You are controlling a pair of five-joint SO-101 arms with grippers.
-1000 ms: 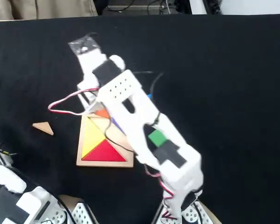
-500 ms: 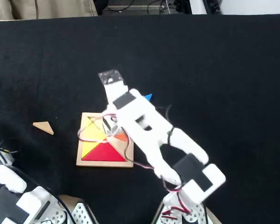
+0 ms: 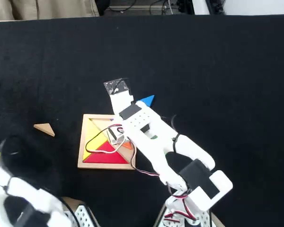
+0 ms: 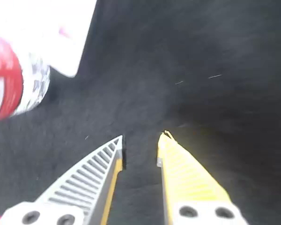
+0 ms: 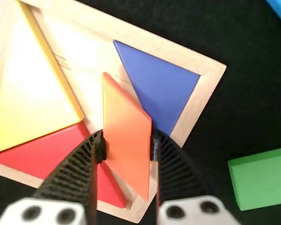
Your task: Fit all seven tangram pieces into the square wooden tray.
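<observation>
Having swung back from the far side, my right claw (image 5: 127, 140), pinched tight on the orange piece (image 5: 125, 112), is now down at the bare gap in the tray (image 5: 210, 75) beside the blue triangle (image 5: 161, 89), so letting go seems next.

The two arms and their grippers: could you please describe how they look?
The right arm is white and boxy, with black blocks and red and white cables. The right gripper has black ribbed fingers; the left gripper one yellow, one grey.
</observation>
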